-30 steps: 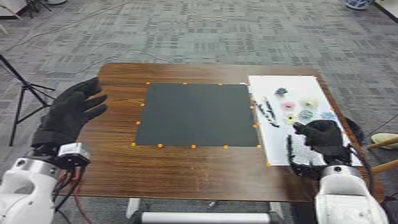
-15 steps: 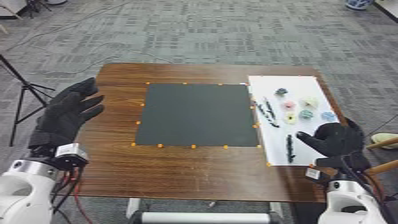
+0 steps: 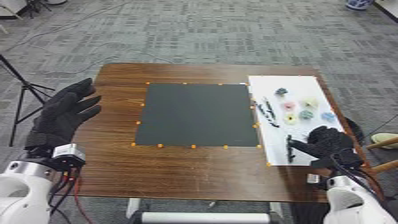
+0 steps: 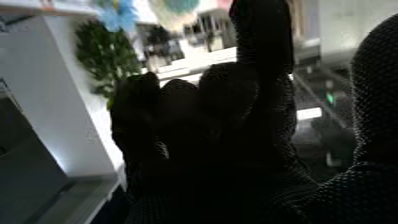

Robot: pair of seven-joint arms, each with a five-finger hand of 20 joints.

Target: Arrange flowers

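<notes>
The right hand (image 3: 330, 142) is over the near right part of the white board (image 3: 277, 82), its fingers nearly closed, its thumb side close to a dark stem (image 3: 290, 149); I cannot tell whether they touch. Farther up the board lie two more dark stems (image 3: 270, 113). Beside them are a dark blue flower (image 3: 281, 91), a pink one (image 3: 289, 106), a cream one (image 3: 309, 102), a yellow one (image 3: 290, 119), a teal one (image 3: 306, 114) and a blue one (image 3: 329, 116). In the right wrist view the right hand (image 4: 222, 150) has its thumb spread away, and a blue flower (image 4: 117, 14) shows beyond it. The left hand (image 3: 58, 117) is open at the table's left edge.
A dark square mat (image 3: 195, 115) with orange markers round it covers the middle of the brown table (image 3: 191, 172). A tripod (image 3: 22, 87) stands on the floor at the left, and a wooden chair (image 3: 384, 145) is beside the table's right edge.
The right hand first drew back toward the near right, uncovering the near stem and nearby flowers, then shifted left toward that stem. The left hand has moved slightly.
</notes>
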